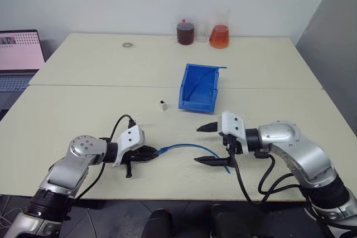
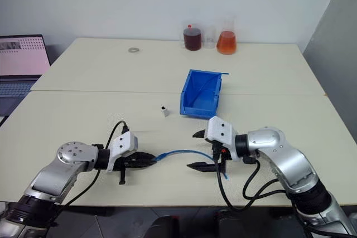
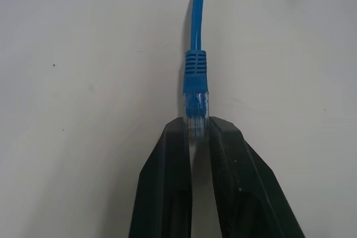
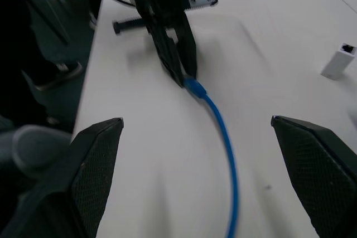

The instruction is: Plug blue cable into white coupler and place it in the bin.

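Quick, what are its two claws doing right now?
Left gripper: closed on the blue cable at its plug.
Right gripper: wide open, holding nothing.

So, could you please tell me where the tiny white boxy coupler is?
The white coupler stands alone on the table, just left of the blue bin.

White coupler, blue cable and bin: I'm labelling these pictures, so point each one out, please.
white coupler [image 1: 162,105], left eye view, on the block's side.
blue cable [image 3: 195,71], left wrist view, on its ribbed boot behind the plug.
bin [image 1: 190,102], left eye view, on its low front wall.
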Tool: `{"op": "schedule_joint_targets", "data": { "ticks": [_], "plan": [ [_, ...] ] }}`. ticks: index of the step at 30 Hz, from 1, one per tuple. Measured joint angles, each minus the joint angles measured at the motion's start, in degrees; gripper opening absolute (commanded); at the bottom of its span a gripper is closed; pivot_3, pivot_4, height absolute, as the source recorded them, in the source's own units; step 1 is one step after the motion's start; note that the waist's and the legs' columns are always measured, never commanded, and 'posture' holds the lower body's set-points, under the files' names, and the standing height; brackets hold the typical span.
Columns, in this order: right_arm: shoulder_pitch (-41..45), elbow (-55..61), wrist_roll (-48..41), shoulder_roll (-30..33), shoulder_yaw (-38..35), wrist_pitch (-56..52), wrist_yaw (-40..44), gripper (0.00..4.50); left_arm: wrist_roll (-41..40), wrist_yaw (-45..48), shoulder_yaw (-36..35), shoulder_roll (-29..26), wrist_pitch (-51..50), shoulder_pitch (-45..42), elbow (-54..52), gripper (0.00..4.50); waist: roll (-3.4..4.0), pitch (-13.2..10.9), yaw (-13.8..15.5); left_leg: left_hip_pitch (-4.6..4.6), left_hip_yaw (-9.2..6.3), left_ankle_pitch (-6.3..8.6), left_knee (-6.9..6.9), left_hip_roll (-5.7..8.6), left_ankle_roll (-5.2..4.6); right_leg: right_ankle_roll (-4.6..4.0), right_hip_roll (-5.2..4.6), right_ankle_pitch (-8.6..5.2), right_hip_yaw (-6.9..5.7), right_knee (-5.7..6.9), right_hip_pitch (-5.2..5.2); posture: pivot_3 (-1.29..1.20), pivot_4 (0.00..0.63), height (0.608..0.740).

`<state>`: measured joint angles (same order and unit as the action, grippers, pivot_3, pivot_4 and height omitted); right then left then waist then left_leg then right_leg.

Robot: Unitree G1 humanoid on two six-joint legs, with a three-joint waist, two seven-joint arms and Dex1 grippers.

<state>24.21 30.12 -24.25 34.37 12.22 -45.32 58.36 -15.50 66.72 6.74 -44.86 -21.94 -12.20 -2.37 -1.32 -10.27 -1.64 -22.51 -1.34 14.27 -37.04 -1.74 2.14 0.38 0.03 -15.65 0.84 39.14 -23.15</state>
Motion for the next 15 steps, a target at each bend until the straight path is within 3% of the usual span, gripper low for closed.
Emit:
{"op": "schedule_joint_targets", "data": {
  "ticks": [5, 15],
  "plan": [
    [-3.7, 3.06, -5.57, 0.61, -3.22, -2.72, -1.02, 4.5, -7.44, 0.37, -0.73, 2.39, -8.84, -3.79, -3.16, 0.2, -0.19, -0.07, 0.4, -0.25, -0.02, 0.0, -0.06, 0.03, 0.0, 0.02, -0.01, 0.0, -0.16, -0.11, -0.06, 0.0, 0.15, 0.74],
    [-10.6, 1.57, -5.71, -1.93, -1.85, 1.02, -5.86, 4.5, -18.35, 1.07, -3.98, 3.09, -19.39, -10.01, -6.46, 0.2, -0.19, -0.07, -0.3, -0.15, -0.01, 0.0, -0.02, -0.01, 0.0, 0.03, 0.08, 0.0, -0.01, -0.08, -0.08, 0.0, 0.15, 0.74]
  ]
}}
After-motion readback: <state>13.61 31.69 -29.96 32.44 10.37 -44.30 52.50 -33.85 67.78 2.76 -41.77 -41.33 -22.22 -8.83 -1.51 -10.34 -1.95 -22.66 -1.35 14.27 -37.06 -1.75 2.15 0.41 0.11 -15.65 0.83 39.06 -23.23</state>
